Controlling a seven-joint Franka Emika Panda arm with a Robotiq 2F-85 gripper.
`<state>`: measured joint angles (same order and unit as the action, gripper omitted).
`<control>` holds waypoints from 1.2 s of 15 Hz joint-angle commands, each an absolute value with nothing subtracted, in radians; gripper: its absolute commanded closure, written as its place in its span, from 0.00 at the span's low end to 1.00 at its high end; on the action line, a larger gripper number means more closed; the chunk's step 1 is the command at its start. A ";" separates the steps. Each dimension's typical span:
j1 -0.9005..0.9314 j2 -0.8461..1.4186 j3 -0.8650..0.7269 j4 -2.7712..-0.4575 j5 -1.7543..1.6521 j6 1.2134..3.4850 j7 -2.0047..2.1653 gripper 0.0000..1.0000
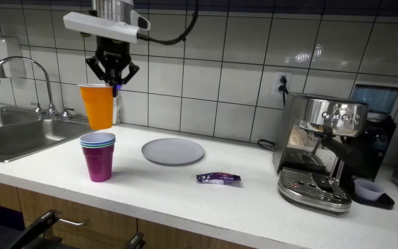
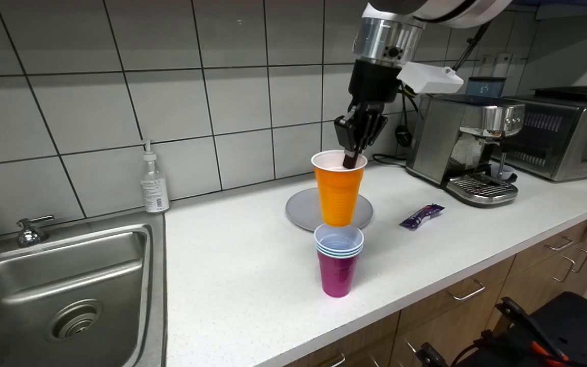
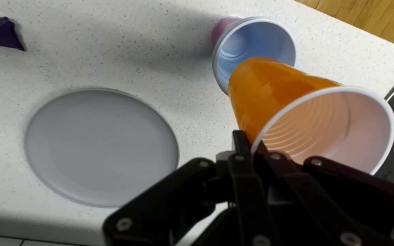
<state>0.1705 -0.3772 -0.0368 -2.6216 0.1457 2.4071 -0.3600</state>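
Note:
My gripper [image 3: 251,143] is shut on the rim of an orange cup [image 3: 268,85], one finger inside the white-lined wall and one outside. The cup hangs upright, mouth up, in both exterior views. Just below it stands a stack of nested cups [image 1: 97,162], magenta outside with pale blue, white and green rims on top. A narrow gap shows between the orange cup's base and the stack in an exterior view. From the wrist, the orange base covers part of the stack's blue opening. A flat grey plate [image 2: 301,209] lies on the counter beside the stack, nearer the wall.
A purple wrapped bar [image 1: 218,177] lies right of the plate. Farther along stand a steel espresso machine [image 1: 323,114], a small bowl [image 1: 368,189] and a microwave oven [image 2: 574,132]. A steel sink [image 2: 153,285] and a soap bottle [image 2: 154,186] occupy the counter's opposite end, under a tiled wall.

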 commanded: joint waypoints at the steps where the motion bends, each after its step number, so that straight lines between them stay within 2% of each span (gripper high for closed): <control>1: 0.165 -0.429 -0.024 -2.660 0.116 2.392 -0.370 0.99; 18: 0.178 -0.368 0.018 -2.701 0.114 2.502 -0.299 0.99</control>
<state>0.1798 -0.3770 0.0043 -2.6954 0.1206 2.4682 -0.3375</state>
